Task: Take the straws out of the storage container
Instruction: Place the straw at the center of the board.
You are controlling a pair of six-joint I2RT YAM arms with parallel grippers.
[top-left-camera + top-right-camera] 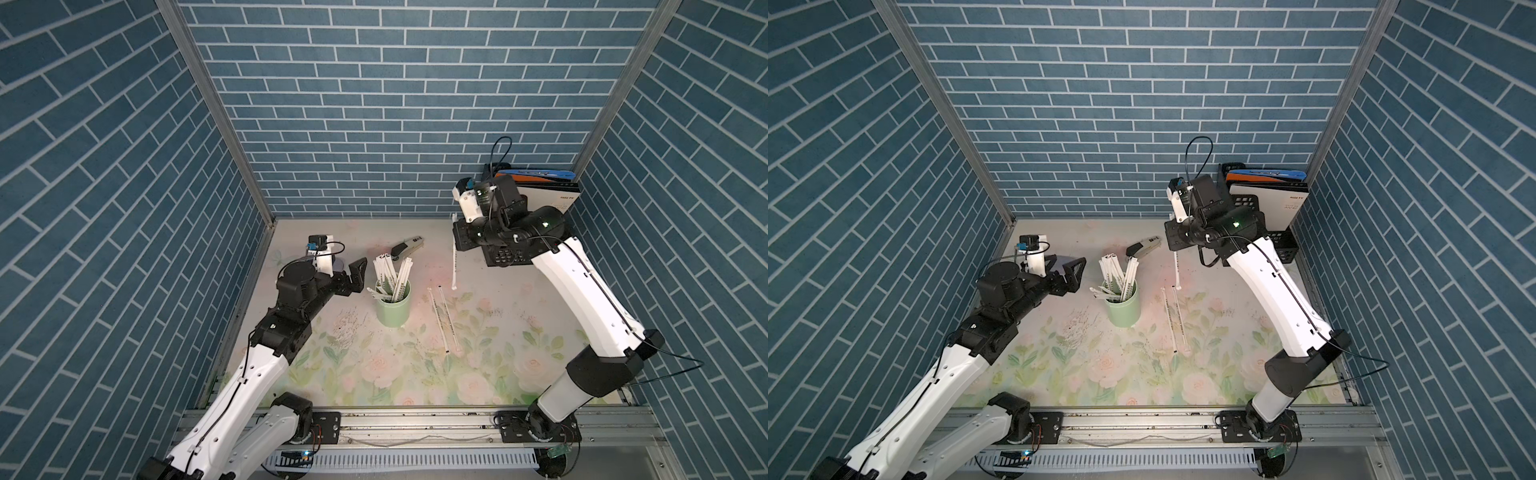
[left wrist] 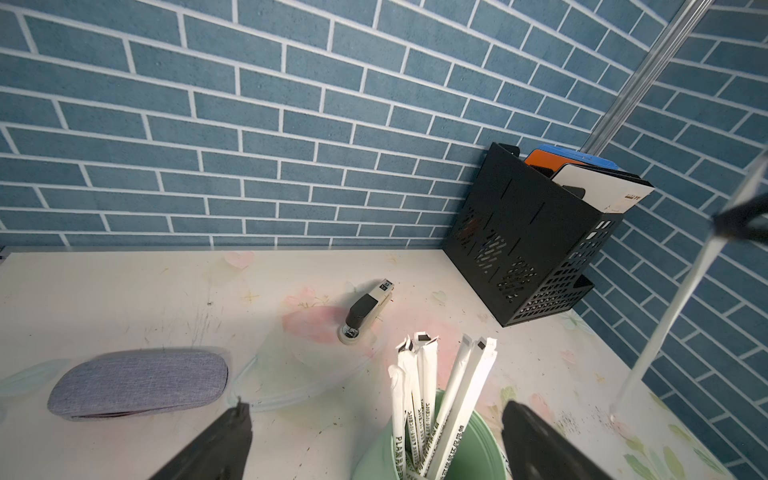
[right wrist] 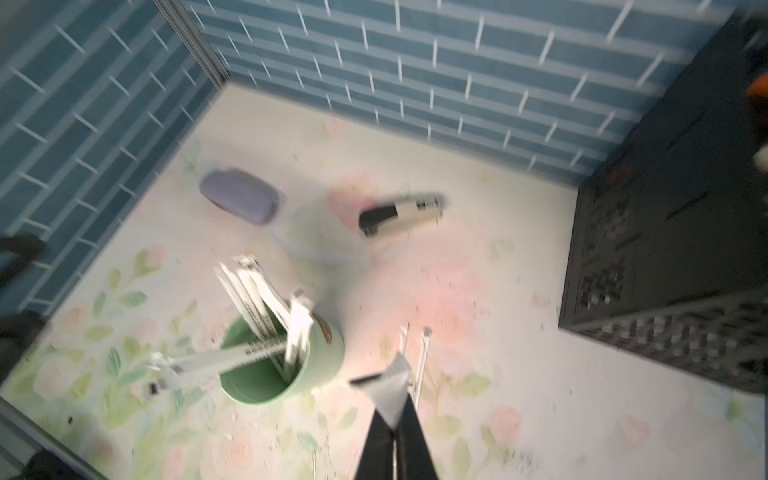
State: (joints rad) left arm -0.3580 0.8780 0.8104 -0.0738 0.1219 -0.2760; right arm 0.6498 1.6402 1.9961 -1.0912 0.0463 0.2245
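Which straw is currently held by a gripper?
The lone straw dangling from the shut right gripper; two others lie flat on the table, the rest stand in the mint-green cup.

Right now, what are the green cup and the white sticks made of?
The green cup looks like smooth matte plastic, maybe ceramic: even colour, soft sheen. The white sticks seem paper-wrapped: flat creased sleeves with printed lettering.

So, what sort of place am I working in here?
Probably a mock office desk inside a robot test booth: a stapler, a black perforated file holder with folders, and brick-print panels on aluminium framing.
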